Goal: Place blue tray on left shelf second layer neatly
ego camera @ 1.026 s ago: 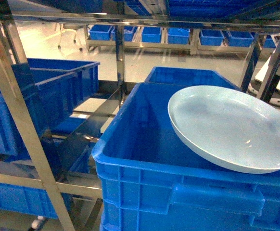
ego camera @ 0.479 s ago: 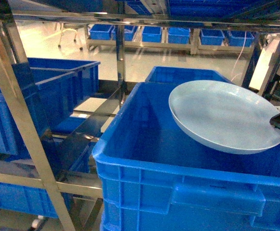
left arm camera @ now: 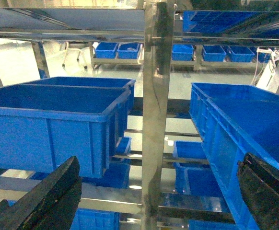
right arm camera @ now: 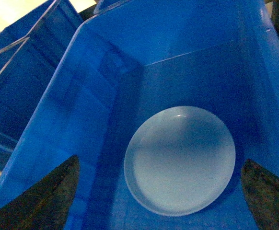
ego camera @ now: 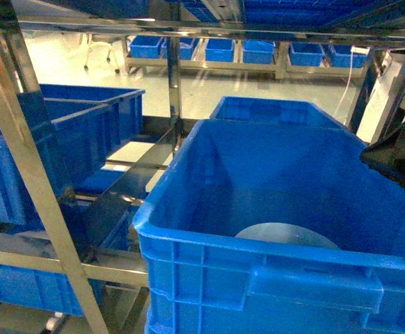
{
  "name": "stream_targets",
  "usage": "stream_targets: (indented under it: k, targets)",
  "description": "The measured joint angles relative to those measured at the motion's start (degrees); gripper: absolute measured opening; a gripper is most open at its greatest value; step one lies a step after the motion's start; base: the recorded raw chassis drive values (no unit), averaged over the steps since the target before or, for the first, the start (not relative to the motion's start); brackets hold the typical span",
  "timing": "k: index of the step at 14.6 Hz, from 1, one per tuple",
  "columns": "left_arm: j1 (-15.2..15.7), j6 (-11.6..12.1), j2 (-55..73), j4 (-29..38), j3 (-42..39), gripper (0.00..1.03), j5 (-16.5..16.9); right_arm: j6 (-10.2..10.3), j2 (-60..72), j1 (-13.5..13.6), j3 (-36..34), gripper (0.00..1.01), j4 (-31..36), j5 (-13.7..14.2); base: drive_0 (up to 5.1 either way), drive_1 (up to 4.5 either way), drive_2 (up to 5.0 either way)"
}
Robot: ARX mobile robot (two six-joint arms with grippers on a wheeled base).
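Steel shelf (ego camera: 32, 174) uprights frame rows of crates; the nearest crate (ego camera: 258, 278) holds the blue tray (right arm camera: 180, 160) flat on its floor. Right gripper (right arm camera: 161, 191) and left gripper (left arm camera: 161, 191) both hang spread, empty. Risk: the tray sits off-centre, possibly not neat.

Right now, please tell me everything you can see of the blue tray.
The blue tray is a pale sky-blue, smooth, glossy round dish with a low raised rim. It lies flat and empty on the floor of a deep blue crate. Nothing grips it. In the head view only its far edge shows above the crate's front wall.
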Motion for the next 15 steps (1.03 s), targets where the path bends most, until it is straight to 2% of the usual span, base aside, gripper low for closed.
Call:
stream_targets:
  k: [1,3,4,5,7,8,9,10,12,13,15]
  targets:
    - [0.0,0.0,0.0,0.0,0.0,0.98,-0.02,-0.79,-4.7,1.55,-2.34,0.97,-1.44,-0.2,0.0,0.0,0.0]
    - [0.0,0.0,0.0,0.0,0.0,0.98,0.0,-5.68,-13.94,5.27,-5.62,0.98,-3.63,-0.68,0.0,0.0,0.0]
    - [0.0,-0.02,0.0,0.0,0.0,0.98,-0.02,-8.83,-18.23,5.51,-6.64,0.98,-7.13,-0.68,0.0,0.0,0.0]
    - [0.0,0.0,0.0,-0.02,0.0,0.98,-0.02,-13.29,-23.52,5.51,-8.46,0.98,-10.32,1.57,0.0,0.0,0.0]
    - [0.0,0.0,0.0,0.0,0.0,0.98,0.0,-27.8,-35.45,6.97,-12.76,0.98,-14.19,7.96,0.0,0.0,0.0]
    - [0.0,0.0,0.0,0.0,0.0,0.98,-0.02,-34.97,-40.79,8.28,-14.43,0.98,-17.53,9.49,0.0,0.0,0.0]
    - [0.0,0.0,0.0,0.0,0.0,0.98,-0.02,-39.08,-44.19,9.42,-15.5,0.98,-19.87,11.04,0.0,0.0,0.0]
    - [0.0,0.0,0.0,0.0,0.0,0.98,-0.02,-40.61,-46.47,10.12,-16.5,0.98,-20.92,13.22,0.0,0.0,0.0]
    - [0.0,-0.02,0.0,0.0,0.0,0.98,0.0,-41.66,-48.78,8.98,-19.04,0.98,-20.31,18.56,0.0,0.0,0.0]
    - [0.0,0.0,0.0,0.0,0.0,0.98,0.0,-41.62,-48.5,6.71,-19.63,0.98,-20.74,18.82,0.0,0.0,0.0]
    - [0.0,-0.02,0.0,0.0,0.0,0.98,-0.02,-41.24,-47.36,2.03,-19.76,0.98,-19.67,17.31,0.0,0.0,0.0]
